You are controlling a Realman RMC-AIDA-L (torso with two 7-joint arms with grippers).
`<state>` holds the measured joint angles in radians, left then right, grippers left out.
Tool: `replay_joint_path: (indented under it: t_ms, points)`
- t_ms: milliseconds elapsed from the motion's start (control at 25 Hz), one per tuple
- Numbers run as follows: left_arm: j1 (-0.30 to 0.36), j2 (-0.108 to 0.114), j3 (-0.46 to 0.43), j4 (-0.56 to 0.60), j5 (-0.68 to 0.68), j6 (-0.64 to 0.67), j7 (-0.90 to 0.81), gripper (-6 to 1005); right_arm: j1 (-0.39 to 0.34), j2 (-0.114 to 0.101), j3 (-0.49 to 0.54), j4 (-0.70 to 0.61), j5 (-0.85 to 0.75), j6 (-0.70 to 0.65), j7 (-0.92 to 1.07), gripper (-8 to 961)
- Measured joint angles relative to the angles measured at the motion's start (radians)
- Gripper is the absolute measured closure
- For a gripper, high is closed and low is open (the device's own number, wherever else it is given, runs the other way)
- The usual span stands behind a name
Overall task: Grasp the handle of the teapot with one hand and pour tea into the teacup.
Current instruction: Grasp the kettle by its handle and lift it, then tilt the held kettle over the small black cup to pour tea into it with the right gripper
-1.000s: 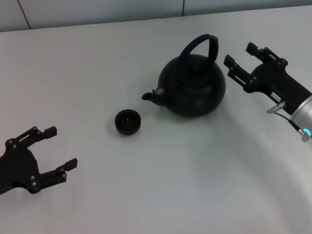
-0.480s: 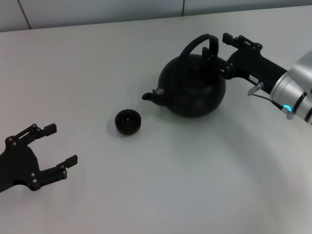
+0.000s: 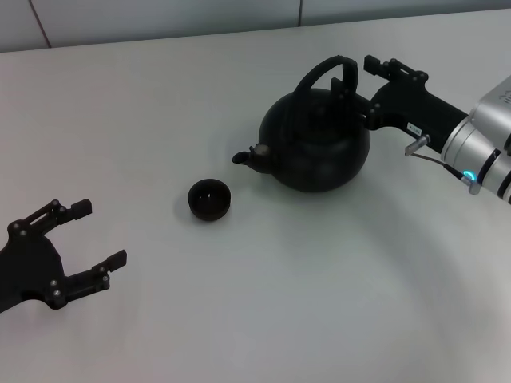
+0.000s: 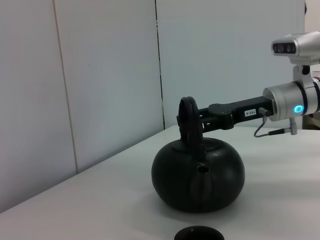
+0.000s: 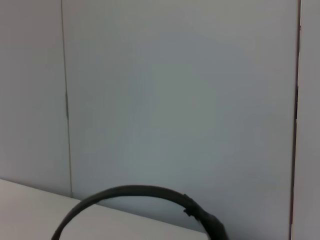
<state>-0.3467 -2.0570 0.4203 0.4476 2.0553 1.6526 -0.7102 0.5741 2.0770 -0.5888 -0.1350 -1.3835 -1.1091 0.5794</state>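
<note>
The matte black teapot (image 3: 315, 144) stands upright on the white table, its spout pointing left towards the small black teacup (image 3: 209, 199). Its arched handle (image 3: 323, 70) loops over the lid. My right gripper (image 3: 355, 76) is open at the handle's right end, one finger on each side of it; I cannot tell if they touch. The left wrist view shows the teapot (image 4: 200, 175), the handle (image 4: 189, 117), the right gripper (image 4: 197, 119) beside it and the cup's rim (image 4: 199, 233). The right wrist view shows only the handle's arc (image 5: 135, 192). My left gripper (image 3: 102, 234) is open and empty at the front left.
The white table (image 3: 279, 303) has a grey panelled wall (image 3: 160, 16) along its far edge. Nothing else stands on the table.
My right gripper has moved left and farther back, from beside the teapot to its handle. In the last half second it barely moved. The left arm, teapot and cup stayed put.
</note>
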Motion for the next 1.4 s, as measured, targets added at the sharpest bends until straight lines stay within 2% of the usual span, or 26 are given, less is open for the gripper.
replay_joint_path:
  t_ms: [160,560,800,960,1200,1400]
  points:
    - [0.0,0.0,0.0,0.001,0.0,-0.001,0.0,133,-0.004,0.0,0.0,0.0,0.0,-0.003,0.0,279]
    - [-0.006,0.0,0.0,-0.001,0.0,-0.002,0.0,133,-0.004,0.001,-0.011,0.002,0.0,-0.007,0.0,409]
    - [-0.008,0.0,0.0,-0.001,-0.008,-0.002,0.0,133,0.005,0.002,-0.036,0.0,0.0,-0.007,0.001,626]
    - [-0.007,0.0,0.0,-0.001,-0.01,-0.002,0.0,133,0.004,0.005,-0.021,0.0,0.012,-0.028,0.0,816]
    - [-0.001,0.0,0.0,0.001,-0.011,-0.002,0.0,133,-0.008,0.002,0.002,-0.003,0.019,-0.07,0.0,882]
    - [0.0,0.0,0.0,0.002,-0.011,-0.002,0.0,133,-0.01,0.002,-0.003,-0.003,0.02,-0.069,0.0,882]
